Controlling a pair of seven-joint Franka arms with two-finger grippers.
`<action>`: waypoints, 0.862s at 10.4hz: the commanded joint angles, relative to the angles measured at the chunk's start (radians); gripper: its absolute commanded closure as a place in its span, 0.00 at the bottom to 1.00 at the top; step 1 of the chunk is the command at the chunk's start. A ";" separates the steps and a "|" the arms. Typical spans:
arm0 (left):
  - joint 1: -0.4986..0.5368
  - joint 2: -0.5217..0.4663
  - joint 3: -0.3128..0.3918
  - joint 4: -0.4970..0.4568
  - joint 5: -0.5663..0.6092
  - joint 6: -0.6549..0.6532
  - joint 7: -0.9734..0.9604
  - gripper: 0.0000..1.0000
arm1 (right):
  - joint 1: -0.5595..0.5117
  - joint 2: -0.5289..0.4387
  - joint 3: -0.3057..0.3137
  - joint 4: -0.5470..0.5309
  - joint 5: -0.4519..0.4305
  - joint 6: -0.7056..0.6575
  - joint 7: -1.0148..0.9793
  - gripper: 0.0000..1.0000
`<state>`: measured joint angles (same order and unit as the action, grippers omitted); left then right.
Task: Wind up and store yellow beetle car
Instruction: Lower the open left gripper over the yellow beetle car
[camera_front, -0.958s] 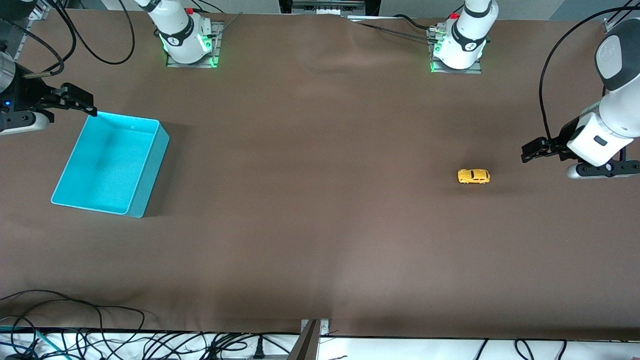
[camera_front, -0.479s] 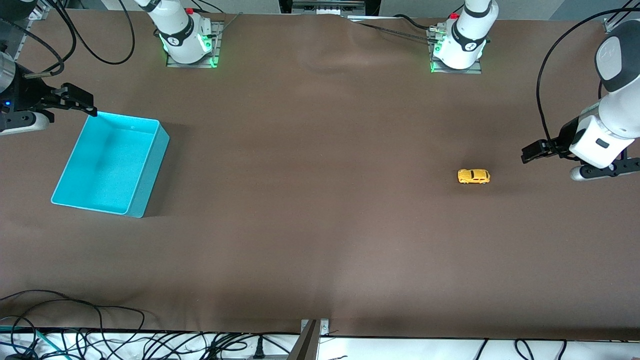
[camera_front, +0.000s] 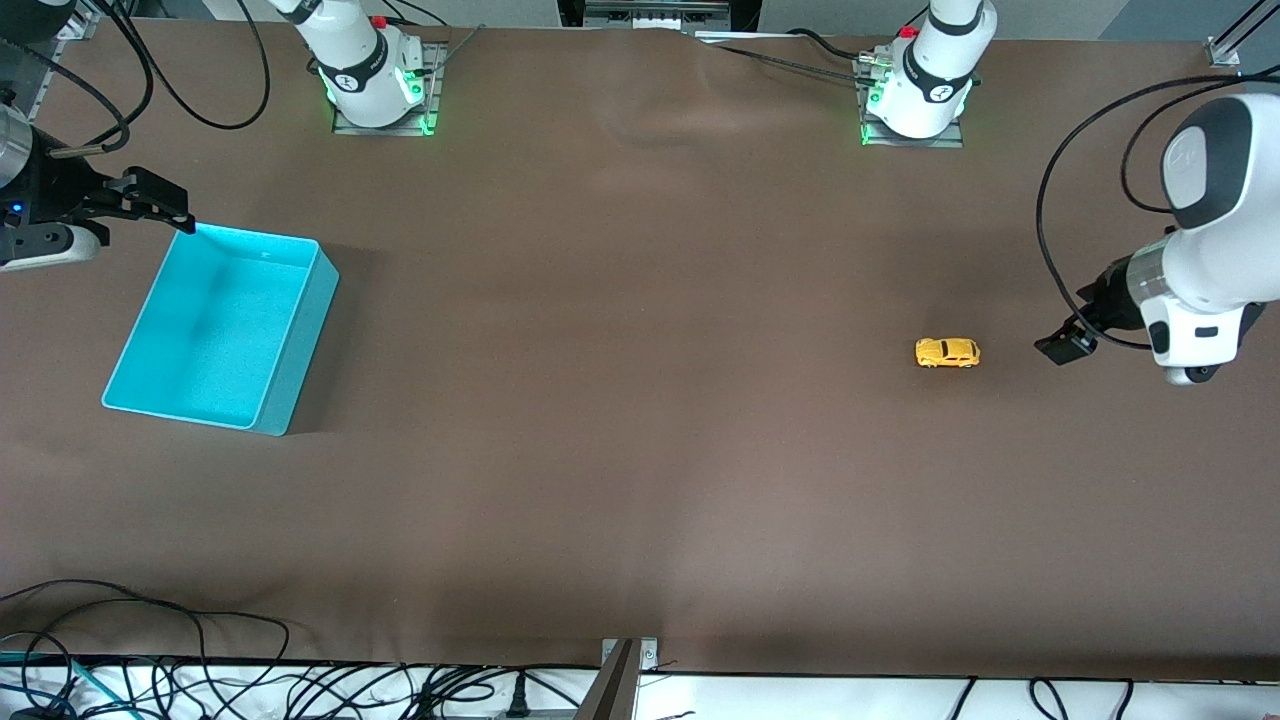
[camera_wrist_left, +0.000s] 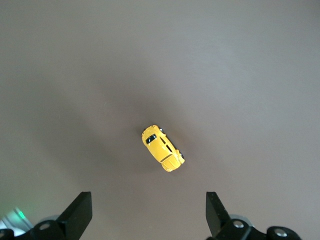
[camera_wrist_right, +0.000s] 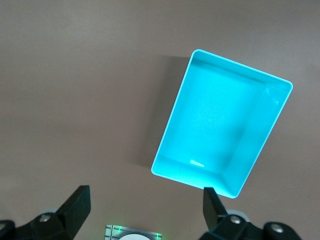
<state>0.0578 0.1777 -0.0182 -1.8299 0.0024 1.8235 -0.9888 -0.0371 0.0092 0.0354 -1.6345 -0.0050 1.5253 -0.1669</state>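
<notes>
The yellow beetle car (camera_front: 947, 352) stands on its wheels on the brown table toward the left arm's end; the left wrist view also has the car (camera_wrist_left: 163, 148). My left gripper (camera_front: 1066, 342) hangs above the table beside the car, nearer the table's end, not touching it. In the left wrist view the left gripper (camera_wrist_left: 148, 215) is open, with bare table between its fingers. My right gripper (camera_front: 150, 203) waits open over the table by the cyan bin's corner; seen from its own wrist, the right gripper (camera_wrist_right: 145, 212) holds nothing.
An empty cyan bin (camera_front: 300, 345) sits toward the right arm's end; the right wrist view shows the bin (camera_wrist_right: 175, 122) too. Both arm bases (camera_front: 372, 80) (camera_front: 918, 90) stand along the table's edge. Cables (camera_front: 150, 640) lie at the near edge.
The left arm has swung and turned its wrist, bringing its gripper lower in the view and level with the car. The right arm, car and bin have stayed put.
</notes>
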 joint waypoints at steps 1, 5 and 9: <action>0.002 0.060 -0.002 -0.002 -0.007 0.051 -0.279 0.00 | 0.002 0.000 0.004 0.007 -0.007 -0.013 0.010 0.00; -0.012 0.054 -0.022 -0.188 -0.009 0.234 -0.479 0.00 | 0.014 0.000 0.004 0.008 -0.009 -0.014 0.010 0.00; -0.012 0.011 -0.055 -0.422 -0.004 0.512 -0.556 0.00 | 0.014 0.000 0.004 0.007 -0.010 -0.014 0.012 0.00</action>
<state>0.0479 0.2415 -0.0692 -2.1558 0.0018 2.2531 -1.5037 -0.0255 0.0095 0.0385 -1.6348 -0.0050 1.5250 -0.1667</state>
